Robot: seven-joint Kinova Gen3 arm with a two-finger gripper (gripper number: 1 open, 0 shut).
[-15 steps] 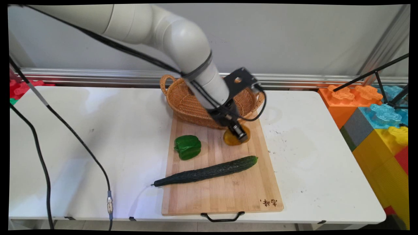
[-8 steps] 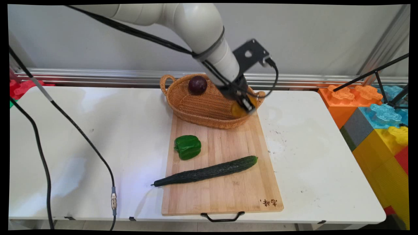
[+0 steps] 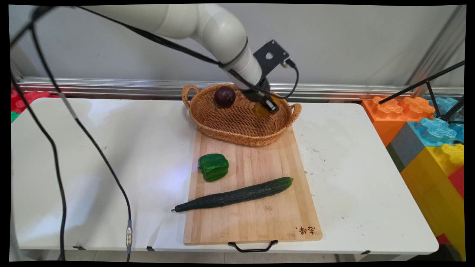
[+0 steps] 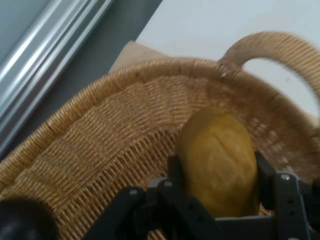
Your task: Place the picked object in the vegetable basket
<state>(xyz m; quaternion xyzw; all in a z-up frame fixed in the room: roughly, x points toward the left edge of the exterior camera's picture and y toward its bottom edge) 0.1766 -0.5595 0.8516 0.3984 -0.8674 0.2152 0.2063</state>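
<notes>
Above the basket (image 3: pixel 222 126), tool (image 4: pixel 217 175) clamped on, apparently, a mango (image 4: pixel 218 157).

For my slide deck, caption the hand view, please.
End effector gripping a yellow fruit over the wicker basket.

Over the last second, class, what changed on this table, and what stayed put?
The gripper, shut on the yellow fruit, lifted it off the cutting board and carried it back over the wicker basket, where it now hangs by the far right side. The dark purple fruit came into view as the arm rose. The green pepper, cucumber, basket and board stayed where they were.
</notes>
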